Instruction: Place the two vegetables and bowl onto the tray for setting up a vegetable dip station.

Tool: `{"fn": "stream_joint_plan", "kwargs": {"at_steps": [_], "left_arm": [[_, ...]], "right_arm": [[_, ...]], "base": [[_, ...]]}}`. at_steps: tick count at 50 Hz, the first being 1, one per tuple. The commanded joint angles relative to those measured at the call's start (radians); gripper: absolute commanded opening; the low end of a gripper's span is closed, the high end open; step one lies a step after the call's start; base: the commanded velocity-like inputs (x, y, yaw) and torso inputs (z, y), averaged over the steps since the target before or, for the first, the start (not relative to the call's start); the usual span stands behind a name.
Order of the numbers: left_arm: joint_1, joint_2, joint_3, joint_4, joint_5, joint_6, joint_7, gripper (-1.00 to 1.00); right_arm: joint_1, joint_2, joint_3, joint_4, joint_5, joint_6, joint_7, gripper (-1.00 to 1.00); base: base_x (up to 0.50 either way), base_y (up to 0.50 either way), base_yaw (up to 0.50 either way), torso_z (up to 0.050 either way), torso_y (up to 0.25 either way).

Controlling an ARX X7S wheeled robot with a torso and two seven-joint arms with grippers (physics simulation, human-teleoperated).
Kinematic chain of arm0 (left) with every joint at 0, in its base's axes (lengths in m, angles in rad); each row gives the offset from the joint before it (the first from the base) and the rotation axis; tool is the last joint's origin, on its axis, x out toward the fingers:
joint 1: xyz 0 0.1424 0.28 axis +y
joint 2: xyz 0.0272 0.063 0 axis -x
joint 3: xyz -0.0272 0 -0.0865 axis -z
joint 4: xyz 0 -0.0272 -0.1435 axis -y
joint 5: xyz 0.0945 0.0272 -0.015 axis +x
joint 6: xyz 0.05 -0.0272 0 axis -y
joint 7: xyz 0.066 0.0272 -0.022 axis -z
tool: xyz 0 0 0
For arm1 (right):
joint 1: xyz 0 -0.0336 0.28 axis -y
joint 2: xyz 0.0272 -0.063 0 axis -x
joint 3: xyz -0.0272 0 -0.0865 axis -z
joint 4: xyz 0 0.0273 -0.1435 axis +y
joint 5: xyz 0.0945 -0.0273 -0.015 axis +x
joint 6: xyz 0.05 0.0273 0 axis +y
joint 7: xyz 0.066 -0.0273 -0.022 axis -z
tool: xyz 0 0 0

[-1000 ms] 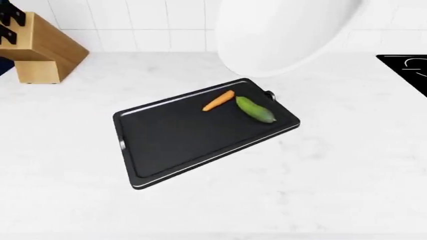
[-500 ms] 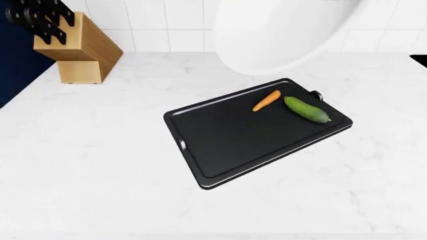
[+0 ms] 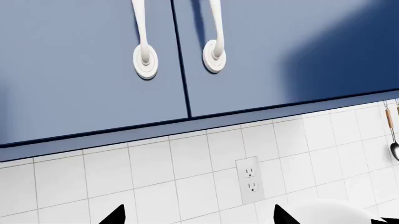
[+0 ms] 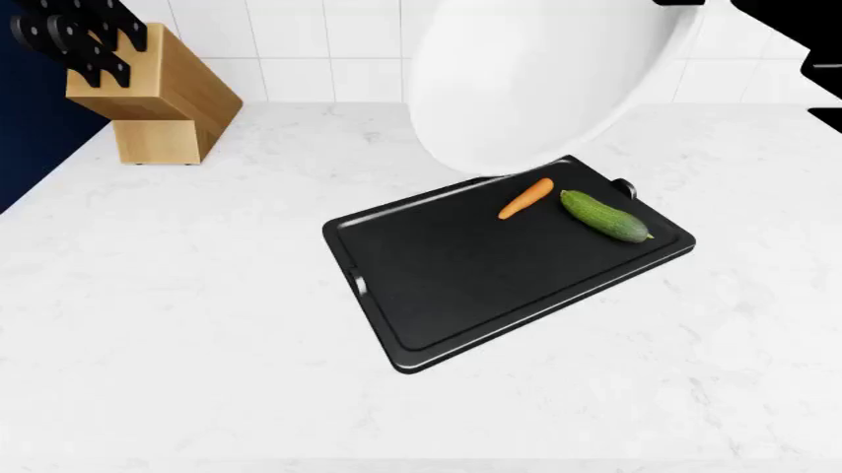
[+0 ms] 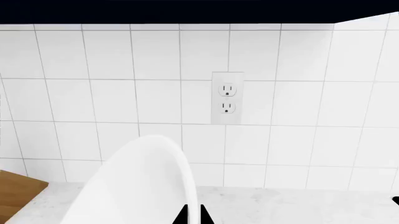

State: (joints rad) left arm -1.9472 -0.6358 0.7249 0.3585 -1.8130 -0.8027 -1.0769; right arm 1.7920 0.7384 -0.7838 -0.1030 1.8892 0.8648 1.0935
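White marble counter (image 4: 197,296), tiled wall (image 5: 93,93), blue cabinets (image 3: 281,46); my right gripper (image 5: 193,215) pinches the bowl (image 4: 553,79), left grip unreadable.

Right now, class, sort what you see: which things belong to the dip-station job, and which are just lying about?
Job things: tray, carrot, cucumber, bowl.
Lying about: knife block, wall outlet, cupboard doors, hanging spoon.

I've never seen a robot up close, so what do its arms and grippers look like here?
Little shows. The left gripper and right gripper appear only as plain black, pointed fingertips. A black angular silhouette, probably an arm, fills the head view's top right corner. No cables or markings show.
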Motion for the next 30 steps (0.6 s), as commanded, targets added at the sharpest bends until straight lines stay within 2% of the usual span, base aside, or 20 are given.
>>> {"fn": "stream_joint_plan", "kwargs": {"at_steps": [1, 11, 18, 30], "left_arm": [[-0.006, -0.005, -0.002, -0.001, -0.002, -0.002, -0.003, 1.0], [-0.006, -0.001, 0.002, 0.0, 0.001, -0.004, -0.007, 1.0], [-0.005, -0.002, 0.003, -0.003, 0.004, -0.005, -0.005, 1.0], [-0.003, 0.0, 0.004, -0.003, 0.003, -0.005, -0.007, 1.0]], "right_arm": [[-0.058, -0.04, -0.025, 0.035, -0.072, -0.023, -0.059, -1.0], [-0.157, -0.054, -0.052, 0.114, -0.143, -0.072, -0.141, -1.0], [-0.15, -0.099, -0.077, 0.223, -0.195, -0.08, -0.205, -1.0], [-0.243, -0.122, -0.081, 0.286, -0.204, -0.139, -0.237, -1.0]], "base": [[0.0, 0.0, 0.0, 0.0, 0.0], [0.0, 0.0, 0.0, 0.0, 0.0], [0.0, 0.0, 0.0, 0.0, 0.001], [0.0, 0.0, 0.0, 0.0, 0.0]]}}
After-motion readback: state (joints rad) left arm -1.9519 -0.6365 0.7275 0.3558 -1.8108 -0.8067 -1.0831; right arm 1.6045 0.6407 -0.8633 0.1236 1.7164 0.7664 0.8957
